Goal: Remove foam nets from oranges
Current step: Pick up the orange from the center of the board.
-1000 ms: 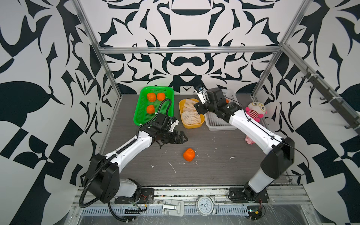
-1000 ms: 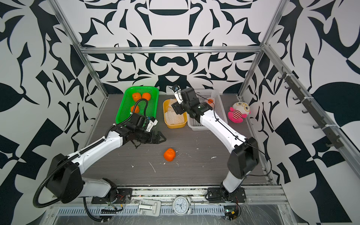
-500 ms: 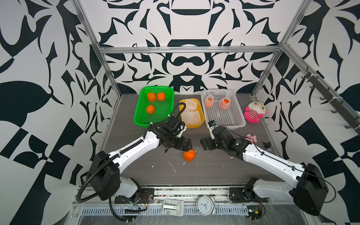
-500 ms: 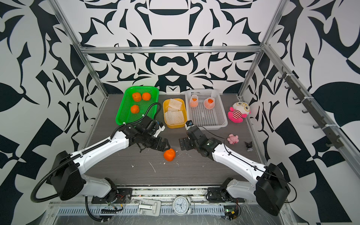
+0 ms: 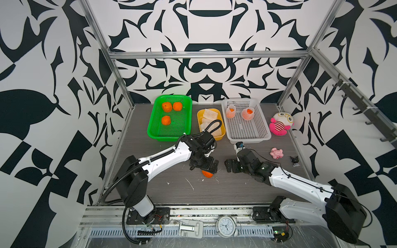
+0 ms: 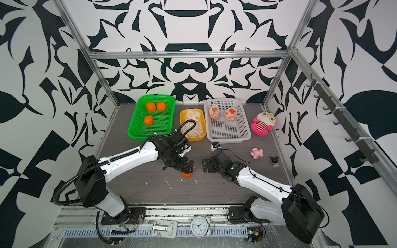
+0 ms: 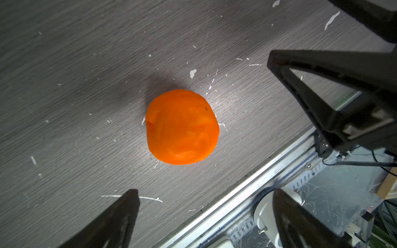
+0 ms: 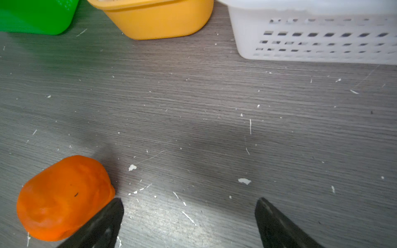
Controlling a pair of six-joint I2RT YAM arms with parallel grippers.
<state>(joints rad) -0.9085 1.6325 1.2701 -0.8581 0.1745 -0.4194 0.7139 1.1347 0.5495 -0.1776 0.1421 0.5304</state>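
Grey tabletop (image 5: 150,189), orange (image 7: 182,126) (half-hidden in top views), left pincer (image 7: 206,193) seemingly clear

a grey wood-grain counter (image 5: 236,189), flecked with white crumbs, carries three containers in a row along its back: a green basket (image 5: 179,124) on the left, a small yellow tub (image 8: 159,23) in the middle, and a white perforated basket (image 5: 247,128) on the right. just right of that sits a pink and white plush toy (image 5: 280,124). nearer the front lie a small pink toy (image 5: 276,152) and a tiny black figure (image 5: 294,160), apart. an alarm clock (image 5: 226,223) lies on the front rail.
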